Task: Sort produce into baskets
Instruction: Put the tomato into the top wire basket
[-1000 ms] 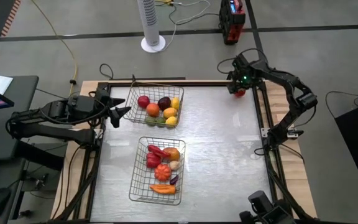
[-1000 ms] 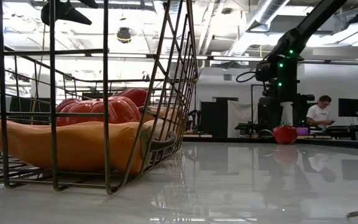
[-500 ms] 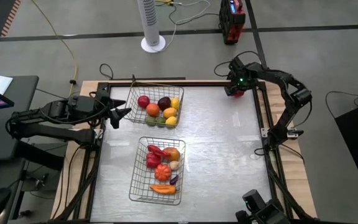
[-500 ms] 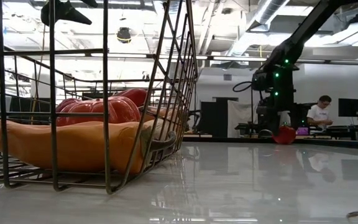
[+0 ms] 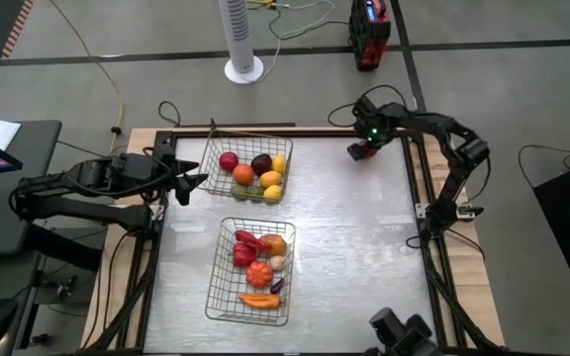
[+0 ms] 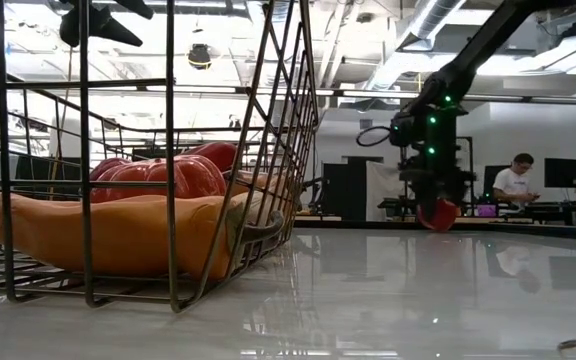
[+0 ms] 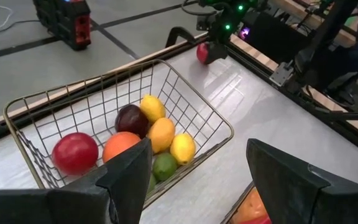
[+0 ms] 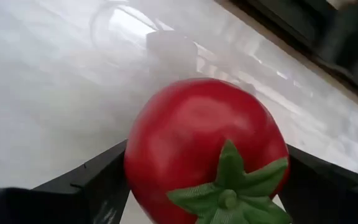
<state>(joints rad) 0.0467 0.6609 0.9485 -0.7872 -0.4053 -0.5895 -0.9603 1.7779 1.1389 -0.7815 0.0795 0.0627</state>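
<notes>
The right gripper [image 5: 356,150] hangs just above the table [image 5: 344,237] at about one o'clock in the high view, its fingers clamped on a red tomato [image 8: 207,149] with a green stalk; the low view shows the tomato [image 6: 436,213] clear of the table top. Every other piece already lies in the two baskets: the far basket [image 5: 213,148] at eleven o'clock holds round fruit, a red one, an orange, a dark plum, lemons and a lime, while the near basket [image 5: 216,297] at about seven o'clock holds peppers, a tomato, garlic and a carrot. The step in hand looks like the carry of the last piece. Next, I judge, it must travel toward eleven o'clock, over the far basket's rim, and be released low among the fruit. The left gripper [image 5: 198,178] waits at nine o'clock beside the far basket, fingers apart.
</notes>
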